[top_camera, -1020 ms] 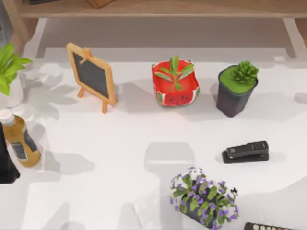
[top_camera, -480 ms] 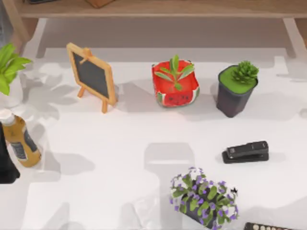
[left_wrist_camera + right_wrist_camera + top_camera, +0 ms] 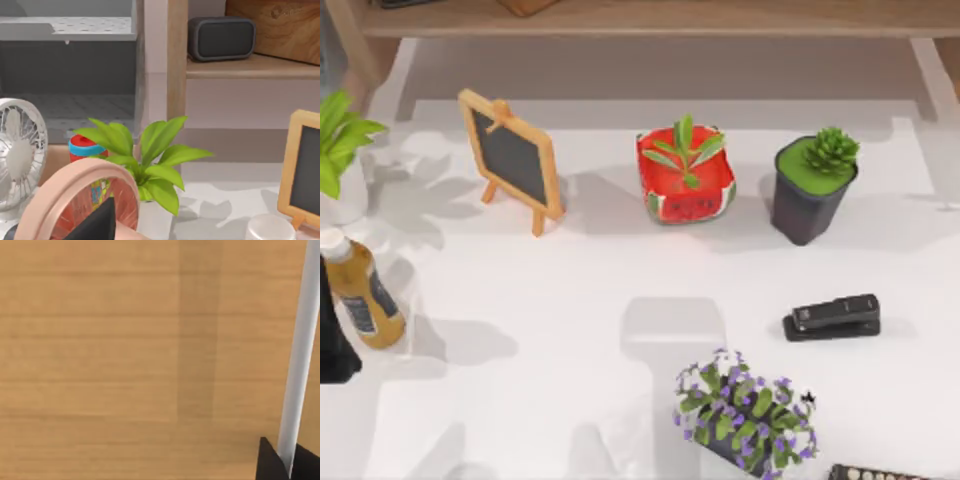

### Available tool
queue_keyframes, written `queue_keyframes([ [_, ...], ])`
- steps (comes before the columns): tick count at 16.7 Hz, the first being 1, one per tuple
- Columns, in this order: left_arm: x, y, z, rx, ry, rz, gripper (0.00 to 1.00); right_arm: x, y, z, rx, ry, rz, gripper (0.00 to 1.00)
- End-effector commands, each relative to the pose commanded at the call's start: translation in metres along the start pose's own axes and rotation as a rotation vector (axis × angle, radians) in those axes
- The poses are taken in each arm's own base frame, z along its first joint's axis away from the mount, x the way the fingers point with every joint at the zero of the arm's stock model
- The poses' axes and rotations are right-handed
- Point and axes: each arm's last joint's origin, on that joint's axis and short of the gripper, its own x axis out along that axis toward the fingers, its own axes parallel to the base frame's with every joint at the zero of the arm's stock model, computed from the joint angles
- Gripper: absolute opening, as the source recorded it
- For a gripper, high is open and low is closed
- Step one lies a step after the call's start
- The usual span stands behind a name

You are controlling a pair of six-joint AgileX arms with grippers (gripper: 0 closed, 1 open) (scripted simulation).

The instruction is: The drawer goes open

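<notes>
The drawer's light wooden front (image 3: 125,360) is right up against the right wrist camera. A white bar handle (image 3: 300,350) runs down its face. My right gripper (image 3: 289,466) sits at the lower end of that bar, with one dark fingertip (image 3: 270,462) on either side, pressed close against it. My left arm (image 3: 332,340) is parked at the table's left edge. A dark tip of my left gripper (image 3: 100,225) shows in its own wrist view, away from the drawer.
On the white table stand a small chalkboard easel (image 3: 512,160), a watermelon-pattern planter (image 3: 685,180), a dark pot with a succulent (image 3: 812,190), a black stapler (image 3: 832,316), a purple-flowered plant (image 3: 745,415) and an orange bottle (image 3: 362,295). A wooden shelf (image 3: 650,18) runs along the back.
The faint shadows at the table's right edge have shifted. None of the things on the table has moved, and the left arm stays still.
</notes>
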Motion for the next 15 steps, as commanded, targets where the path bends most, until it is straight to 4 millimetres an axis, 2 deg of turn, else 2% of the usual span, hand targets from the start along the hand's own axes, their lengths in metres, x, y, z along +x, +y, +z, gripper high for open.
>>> queue_keyframes([
  [2,0.000,0.000,0.000,0.000,0.000,0.000,1.00,-0.009,-0.001,0.000,-0.003,-0.001,-0.003,0.00],
  [8,0.000,0.000,0.000,0.000,0.000,0.000,1.00,-0.011,0.000,0.000,-0.004,-0.005,-0.005,0.00],
  [15,0.000,0.000,0.000,0.000,0.000,0.000,1.00,-0.066,0.001,0.000,-0.002,-0.002,-0.002,0.00],
])
